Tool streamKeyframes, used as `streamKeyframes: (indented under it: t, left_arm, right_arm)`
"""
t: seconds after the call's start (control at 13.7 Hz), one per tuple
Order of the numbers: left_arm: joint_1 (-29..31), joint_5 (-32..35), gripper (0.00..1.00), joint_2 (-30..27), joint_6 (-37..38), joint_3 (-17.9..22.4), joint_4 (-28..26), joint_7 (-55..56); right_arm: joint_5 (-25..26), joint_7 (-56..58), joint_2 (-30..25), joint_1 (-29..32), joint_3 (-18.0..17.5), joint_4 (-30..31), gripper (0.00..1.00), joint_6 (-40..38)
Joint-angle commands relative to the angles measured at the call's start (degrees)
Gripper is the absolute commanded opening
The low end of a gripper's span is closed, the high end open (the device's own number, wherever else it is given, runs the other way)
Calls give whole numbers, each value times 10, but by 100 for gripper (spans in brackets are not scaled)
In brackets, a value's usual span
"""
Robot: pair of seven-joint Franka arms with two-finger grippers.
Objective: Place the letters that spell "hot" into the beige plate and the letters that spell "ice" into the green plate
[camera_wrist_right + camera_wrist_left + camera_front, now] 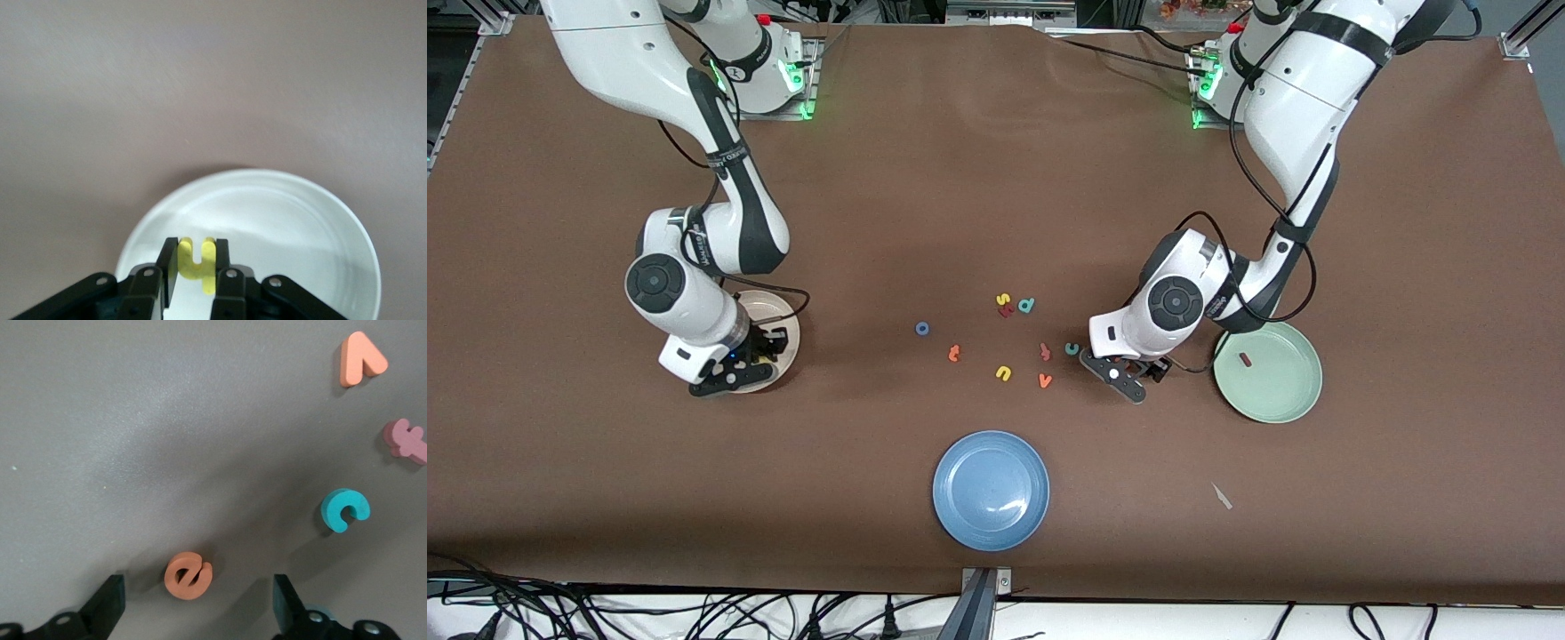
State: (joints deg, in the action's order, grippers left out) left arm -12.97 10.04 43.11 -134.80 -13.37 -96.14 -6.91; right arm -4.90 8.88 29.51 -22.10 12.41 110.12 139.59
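Note:
My right gripper (751, 357) is shut on the yellow h (199, 263) and holds it just over the beige plate (779, 308), whose bare inside (280, 213) shows low in the right wrist view. My left gripper (1136, 375) is open, low over the table beside the green plate (1280, 400). The orange e (188, 575) lies flat between its fingers (110, 607), untouched. The dark red i (1244, 359) lies in the green plate. Teal c (1072, 348) sits close to the left gripper. Blue o (922, 329) and orange t (954, 353) lie mid-table.
Other letters lie mid-table: yellow u (1003, 373), orange v (1045, 380), reddish f (1045, 351), teal d (1026, 305), yellow s (1003, 299). A blue plate (991, 490) sits nearer the front camera. A small pale scrap (1221, 496) lies near the green plate.

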Motion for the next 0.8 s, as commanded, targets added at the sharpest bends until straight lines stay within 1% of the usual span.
streamKeyframes:
  t: [0.0,0.07,0.15,0.22,0.29,0.37,0.44,0.66,0.73]
  left_arm:
    - [-3,19,38,5,0,2,12,9]
    - [-5,19,25,6,0,3,13,9]
    - [-6,19,23,6,0,3,13,10]
    - [-7,19,17,6,0,3,13,9]
    - [-7,19,14,6,0,3,13,8]
    - [-7,19,4,4,0,3,13,8]
    - [-6,19,0,3,1,3,14,6]
    - [4,19,0,-13,15,4,15,6]
    - [20,20,0,-32,49,5,16,4]
  right_arm:
    - [-12,23,-39,-1,12,48,11,14]
    - [-12,23,-46,-1,12,55,12,17]
    - [-12,23,-52,0,12,64,15,21]
    - [-12,22,-52,1,14,68,22,22]
    - [-12,19,-53,10,14,64,63,18]
    - [-12,22,-53,12,14,61,100,15]
    - [-12,21,-53,14,14,52,100,5]
    - [-12,-2,-57,14,7,33,100,-50]
    - [-12,-44,-58,14,-3,28,100,-50]
